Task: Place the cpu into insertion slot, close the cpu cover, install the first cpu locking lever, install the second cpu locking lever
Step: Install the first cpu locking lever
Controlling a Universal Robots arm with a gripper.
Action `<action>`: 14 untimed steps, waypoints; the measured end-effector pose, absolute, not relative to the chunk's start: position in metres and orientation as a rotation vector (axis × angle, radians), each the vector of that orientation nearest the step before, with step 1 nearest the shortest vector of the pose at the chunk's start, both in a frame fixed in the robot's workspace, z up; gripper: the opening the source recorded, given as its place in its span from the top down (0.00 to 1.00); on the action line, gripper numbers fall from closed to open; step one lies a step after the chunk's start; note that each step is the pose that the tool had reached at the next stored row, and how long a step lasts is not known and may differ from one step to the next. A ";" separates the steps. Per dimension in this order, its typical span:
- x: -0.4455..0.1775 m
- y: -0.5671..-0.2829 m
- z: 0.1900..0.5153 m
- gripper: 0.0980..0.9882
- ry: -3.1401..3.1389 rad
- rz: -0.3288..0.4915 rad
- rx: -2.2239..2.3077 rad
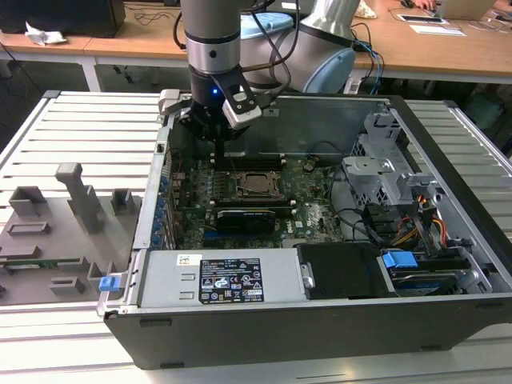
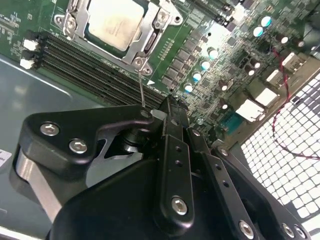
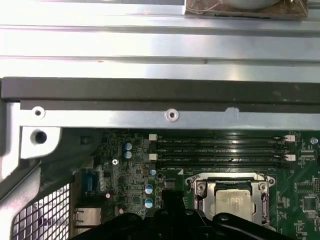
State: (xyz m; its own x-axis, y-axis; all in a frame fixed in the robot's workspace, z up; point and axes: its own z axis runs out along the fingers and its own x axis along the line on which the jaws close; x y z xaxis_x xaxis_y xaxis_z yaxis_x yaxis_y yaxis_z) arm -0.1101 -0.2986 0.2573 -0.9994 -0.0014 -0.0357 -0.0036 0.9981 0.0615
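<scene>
The cpu (image 2: 114, 22) lies silver side up in the insertion slot (image 2: 62, 22) on the green board, also seen in the exterior view as the cpu (image 1: 258, 182) and in the first wrist view as the cpu (image 3: 234, 202). The cpu cover (image 2: 150, 44) lies flat around the chip as a metal frame. A thin locking lever (image 2: 142, 90) rises from the socket's corner toward my gripper (image 2: 170, 105). The black fingers are together, shut, just beside the lever's end; whether they touch it I cannot tell. In the exterior view my gripper (image 1: 218, 158) hangs over the socket's left side.
Long black memory slots (image 2: 85, 65) run beside the socket. A black expansion card (image 1: 244, 216), a power supply (image 1: 216, 276), a drive cage (image 1: 384, 172) and cables (image 1: 416, 224) sit inside the case. Grey fixtures (image 1: 72, 208) lie on the exterior view's left.
</scene>
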 end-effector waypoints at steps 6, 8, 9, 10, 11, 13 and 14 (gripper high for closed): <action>-0.107 -0.292 0.255 0.99 3.105 0.096 -0.006; -0.106 -0.292 0.255 0.99 3.104 0.094 -0.006; -0.106 -0.292 0.255 0.99 3.105 0.093 -0.006; -0.106 -0.292 0.255 0.99 3.105 0.093 -0.006; -0.106 -0.292 0.255 0.99 3.105 0.093 -0.006; -0.105 -0.292 0.255 0.99 3.105 0.093 -0.006; -0.104 -0.292 0.255 0.99 3.105 0.093 -0.006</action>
State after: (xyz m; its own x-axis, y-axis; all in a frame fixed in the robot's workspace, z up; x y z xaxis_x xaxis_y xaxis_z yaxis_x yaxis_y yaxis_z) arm -0.1043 -0.2916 0.2547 -0.9994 -0.0027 -0.0356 -0.0048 0.9982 0.0598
